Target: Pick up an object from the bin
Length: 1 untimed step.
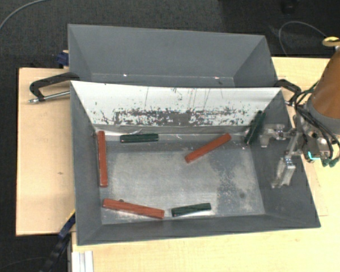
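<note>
My gripper (283,174) hangs over the bin's right sloping wall, above the floor and apart from every loose thing. Nearest to it is a dark green stick (254,127) leaning up in the back right corner, to the gripper's upper left. A red stick (207,148) lies tilted on the floor near the back wall, well left of the gripper. A second dark green stick (191,209) lies along the front wall, to the gripper's lower left.
A red stick (133,208) lies along the front wall at the left. Another red stick (102,157) lies along the left wall. A third dark green stick (139,138) lies by the back wall at the left. The arm enters from the right.
</note>
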Motion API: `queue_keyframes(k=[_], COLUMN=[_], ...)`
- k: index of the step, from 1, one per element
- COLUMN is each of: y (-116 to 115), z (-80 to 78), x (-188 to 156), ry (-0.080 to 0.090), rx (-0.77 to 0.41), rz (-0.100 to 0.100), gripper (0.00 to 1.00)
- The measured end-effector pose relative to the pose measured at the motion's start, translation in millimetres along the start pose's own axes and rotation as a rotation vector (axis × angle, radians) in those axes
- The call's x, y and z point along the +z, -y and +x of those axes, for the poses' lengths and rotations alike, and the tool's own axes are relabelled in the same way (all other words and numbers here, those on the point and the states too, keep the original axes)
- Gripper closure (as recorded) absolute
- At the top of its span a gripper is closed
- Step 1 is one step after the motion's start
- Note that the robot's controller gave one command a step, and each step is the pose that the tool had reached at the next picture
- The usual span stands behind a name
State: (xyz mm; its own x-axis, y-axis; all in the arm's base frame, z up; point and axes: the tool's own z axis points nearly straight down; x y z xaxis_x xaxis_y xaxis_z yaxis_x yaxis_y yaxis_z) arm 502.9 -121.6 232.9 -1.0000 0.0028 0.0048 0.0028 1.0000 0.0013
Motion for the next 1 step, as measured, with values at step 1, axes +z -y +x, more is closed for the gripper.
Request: queue_keyframes(k=[1], y=[-98.6], z=[-59.6], x=[164.0], ry=[0.012], rx=[-0.052], rz=[0.000], gripper=[0.00])
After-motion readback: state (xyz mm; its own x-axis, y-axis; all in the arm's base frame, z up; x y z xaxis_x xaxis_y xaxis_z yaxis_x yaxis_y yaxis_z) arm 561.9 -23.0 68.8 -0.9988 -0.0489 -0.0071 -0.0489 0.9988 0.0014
